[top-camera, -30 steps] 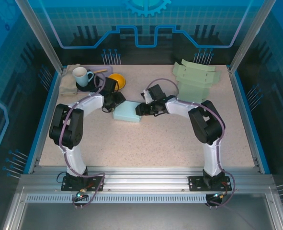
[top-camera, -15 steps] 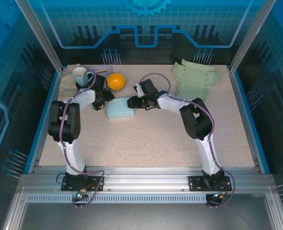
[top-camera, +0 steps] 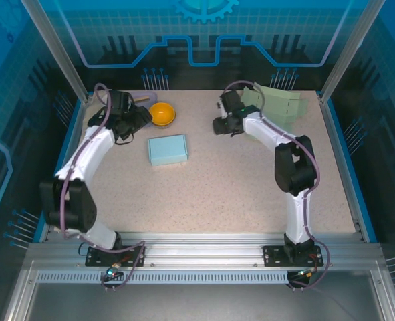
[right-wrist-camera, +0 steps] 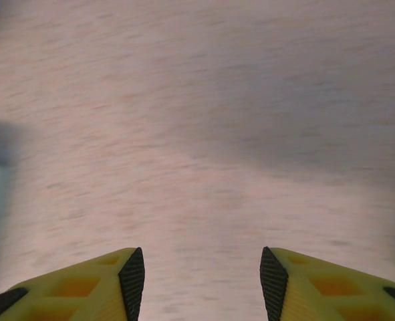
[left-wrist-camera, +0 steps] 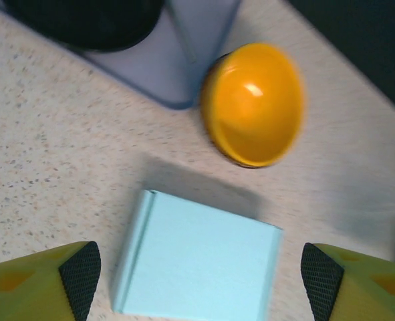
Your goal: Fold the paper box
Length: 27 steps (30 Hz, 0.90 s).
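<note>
Showing a speckled beige desk [top-camera: 204, 194] from above, the overhead view places the paper box [top-camera: 167, 149] left of centre, flat on the surface and touched by neither arm. A stack of pale green unfolded blanks [top-camera: 281, 107] sits at the far right corner, well apart from it. The paper box is pale blue, closed into a shallow rectangular block with a smooth top, and lies slightly skewed to the desk edges; in the left wrist view [left-wrist-camera: 197, 264] a crisp fold line runs along one short side. A yellow bowl [top-camera: 162, 114] stands just beyond it, near but not touching, beside the corner of a lavender tray [left-wrist-camera: 177, 53]. The left gripper [top-camera: 136, 122] hangs above the far left of the desk, its fingers [left-wrist-camera: 80, 271] spread wide and empty, with the box seen on the desk far below them. The right gripper [top-camera: 218, 126] hangs near the green stack, its fingers [right-wrist-camera: 132, 274] parted over bare desk and holding nothing. One second earlier both grippers were down at opposite ends of the box, nearer the desk's centre; both have since pulled up and back, and the box now lies a little farther left and farther from the arm bases.
</note>
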Available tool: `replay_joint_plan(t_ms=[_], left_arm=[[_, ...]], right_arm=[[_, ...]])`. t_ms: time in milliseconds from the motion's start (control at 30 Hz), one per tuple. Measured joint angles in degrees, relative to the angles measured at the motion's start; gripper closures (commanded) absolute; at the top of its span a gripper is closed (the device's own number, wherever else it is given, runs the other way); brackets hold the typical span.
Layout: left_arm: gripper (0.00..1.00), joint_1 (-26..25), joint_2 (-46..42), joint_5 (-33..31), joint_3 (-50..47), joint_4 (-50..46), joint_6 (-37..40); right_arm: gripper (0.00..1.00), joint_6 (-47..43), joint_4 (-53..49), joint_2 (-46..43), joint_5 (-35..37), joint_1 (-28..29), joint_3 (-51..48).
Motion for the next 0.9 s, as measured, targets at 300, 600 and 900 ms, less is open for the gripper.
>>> replay_joint_plan(t_ms=[300,600,900], left_arm=[[0.14,-0.52,-14.58,8.2,-6.34,-5.81,4.11],[0.14,-0.52,-20.26,9.38,-11.21,-10.62,10.62],[0.13,-0.5,-20.79,9.4,-14.25,-10.62,12.2]], right_arm=[[0.48,-1.42,-7.21,10.84,10.82,-9.05,11.5],[0.54,-1.57,-16.41,22.51,12.39,-9.35,27.87],[1.0,-1.22,-21.84,25.14,12.59,-9.86,34.07]])
